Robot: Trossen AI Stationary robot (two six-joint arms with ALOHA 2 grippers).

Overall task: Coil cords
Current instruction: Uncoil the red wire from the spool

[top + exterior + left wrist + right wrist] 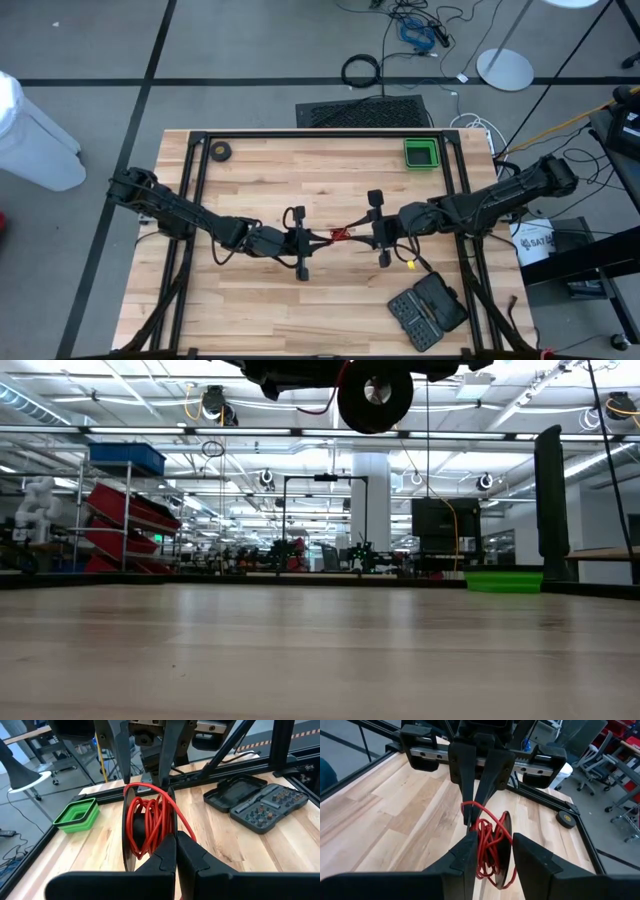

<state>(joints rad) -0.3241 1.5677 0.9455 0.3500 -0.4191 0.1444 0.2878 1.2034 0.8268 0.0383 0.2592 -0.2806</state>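
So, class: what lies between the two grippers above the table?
The black reel wound with red cord, held up between the left gripper and right gripper; both wrist views show it.

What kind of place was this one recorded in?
Most likely a robotics lab or workshop in a large open industrial hall. The low view shows storage racks with red bins and long rows of ceiling lights. From above, a black-framed wooden work table stands on a grey floor strewn with loose cables.
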